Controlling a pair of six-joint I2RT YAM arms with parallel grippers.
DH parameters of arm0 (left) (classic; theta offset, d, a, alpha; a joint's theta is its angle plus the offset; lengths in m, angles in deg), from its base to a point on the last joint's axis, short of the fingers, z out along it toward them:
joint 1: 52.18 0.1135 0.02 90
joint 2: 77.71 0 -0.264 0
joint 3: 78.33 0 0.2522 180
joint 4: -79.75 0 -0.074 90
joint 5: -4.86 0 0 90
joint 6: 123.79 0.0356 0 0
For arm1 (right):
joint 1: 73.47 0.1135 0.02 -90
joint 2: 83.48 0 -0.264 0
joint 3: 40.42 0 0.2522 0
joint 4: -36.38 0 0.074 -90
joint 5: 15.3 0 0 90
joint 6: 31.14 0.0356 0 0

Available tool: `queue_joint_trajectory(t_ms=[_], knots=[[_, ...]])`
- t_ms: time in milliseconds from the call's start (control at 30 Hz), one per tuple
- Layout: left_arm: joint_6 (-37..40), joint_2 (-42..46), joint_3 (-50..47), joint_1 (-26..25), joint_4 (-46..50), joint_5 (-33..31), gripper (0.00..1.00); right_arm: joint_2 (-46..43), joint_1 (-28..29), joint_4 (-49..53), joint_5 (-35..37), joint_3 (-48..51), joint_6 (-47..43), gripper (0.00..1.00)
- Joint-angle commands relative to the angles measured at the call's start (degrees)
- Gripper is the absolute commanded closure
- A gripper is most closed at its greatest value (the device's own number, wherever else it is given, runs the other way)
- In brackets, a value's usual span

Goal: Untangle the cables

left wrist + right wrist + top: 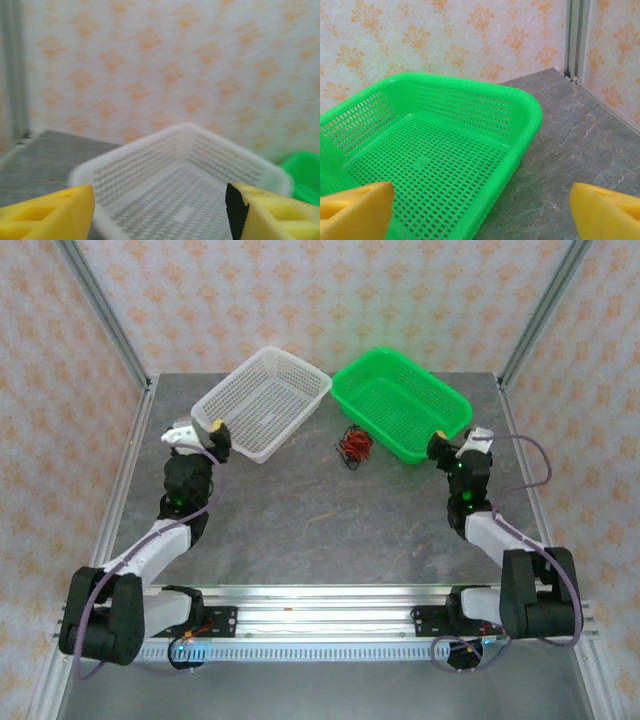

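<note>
Flagging for you: the cables [353,447] are sitting in one red-black tangle on the table [330,525], in front of the white basket [262,402] and green basket [400,405]. Left gripper [216,434] is hovering by the white one, right gripper [439,444] by the green, the left partly open, the right gaping wide, both holding nothing.

white mesh basket [262,405]: 1 | green mesh basket [400,405]: 1 | red-and-black cable tangle [354,446]: 1 | robot arms: 2 (left arm [150,550], right arm [500,535])
</note>
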Motion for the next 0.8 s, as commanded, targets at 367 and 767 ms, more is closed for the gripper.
queue_joint_trajectory(t_ms=[367, 767], knots=[[-17.15, -20.3, 28.9, -29.43, 34.5, 4.73, 0.27, -11.47, 6.06, 48.89, 0.6, -16.14, 14.06, 0.1], [-29.24, -47.54, 50.9, -31.22, 39.69, 8.24, 0.26, -14.61, 6.11, 54.03, -3.71, -15.83, 13.94, 0.1]])
